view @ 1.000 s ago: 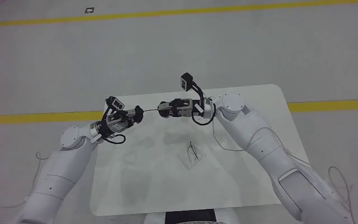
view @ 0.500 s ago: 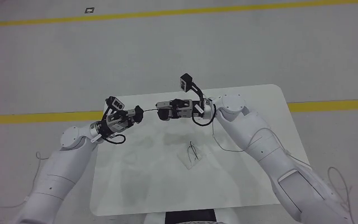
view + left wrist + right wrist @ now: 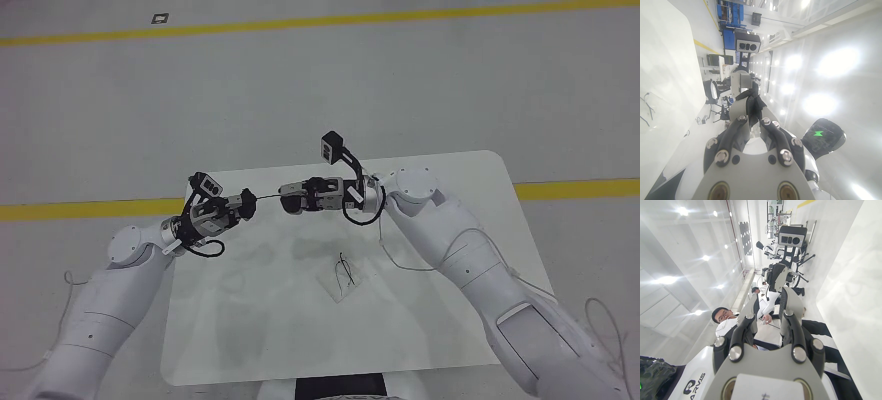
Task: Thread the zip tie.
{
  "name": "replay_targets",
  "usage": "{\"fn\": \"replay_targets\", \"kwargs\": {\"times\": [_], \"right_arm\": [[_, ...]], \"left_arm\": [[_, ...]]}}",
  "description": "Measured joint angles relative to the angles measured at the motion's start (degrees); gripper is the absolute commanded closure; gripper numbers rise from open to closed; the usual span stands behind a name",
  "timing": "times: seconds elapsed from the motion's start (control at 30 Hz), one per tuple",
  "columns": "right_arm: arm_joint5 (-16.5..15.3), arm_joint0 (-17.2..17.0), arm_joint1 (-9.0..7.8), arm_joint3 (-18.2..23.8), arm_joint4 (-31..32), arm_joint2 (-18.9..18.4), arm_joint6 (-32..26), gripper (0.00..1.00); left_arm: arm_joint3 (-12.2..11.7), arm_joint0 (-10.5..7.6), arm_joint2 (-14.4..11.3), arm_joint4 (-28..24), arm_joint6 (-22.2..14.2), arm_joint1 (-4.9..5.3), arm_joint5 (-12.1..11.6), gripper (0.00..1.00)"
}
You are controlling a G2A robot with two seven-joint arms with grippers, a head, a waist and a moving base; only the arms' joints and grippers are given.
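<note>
right claw [image 3: 284, 190] edged toward left claw [image 3: 246, 200] | zip tie [image 3: 265, 196] between them

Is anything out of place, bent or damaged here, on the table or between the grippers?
Nothing stands out. The thin black zip tie sticks out straight from the left gripper toward the right gripper, above the white table; the clear plastic bag lies on it.

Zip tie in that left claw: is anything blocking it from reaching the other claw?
Nothing visible does. The zip tie juts from the shut left gripper straight toward the open right gripper, with only open air between them, above the table.
</note>
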State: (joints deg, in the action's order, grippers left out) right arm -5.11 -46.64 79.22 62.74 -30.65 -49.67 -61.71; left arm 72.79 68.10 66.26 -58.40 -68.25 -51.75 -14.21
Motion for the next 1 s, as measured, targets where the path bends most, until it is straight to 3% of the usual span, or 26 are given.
{"fn": "replay_targets", "kwargs": {"times": [0.77, 0.83, 0.9, 1.0], "right_arm": [[0.65, -0.67, 0.16, 1.80, 1.14, -0.38, 0.30, 0.86], [0.68, -0.67, 0.20, 1.82, 1.17, -0.36, 0.36, 0.89], [0.78, -0.66, 0.24, 1.81, 1.21, -0.34, 0.38, 1.00], [0.93, -0.65, 0.29, 1.78, 1.29, -0.33, 0.48, 1.00]], "left_arm": [[0.00, 0.00, 0.00, 0.00, 0.00, 0.00, 0.00, 1.00], [0.00, 0.00, 0.00, 0.00, 0.00, 0.00, 0.00, 1.00], [0.00, 0.00, 0.00, 0.00, 0.00, 0.00, 0.00, 1.00], [0.00, 0.00, 0.00, 0.00, 0.00, 0.00, 0.00, 1.00]]}}
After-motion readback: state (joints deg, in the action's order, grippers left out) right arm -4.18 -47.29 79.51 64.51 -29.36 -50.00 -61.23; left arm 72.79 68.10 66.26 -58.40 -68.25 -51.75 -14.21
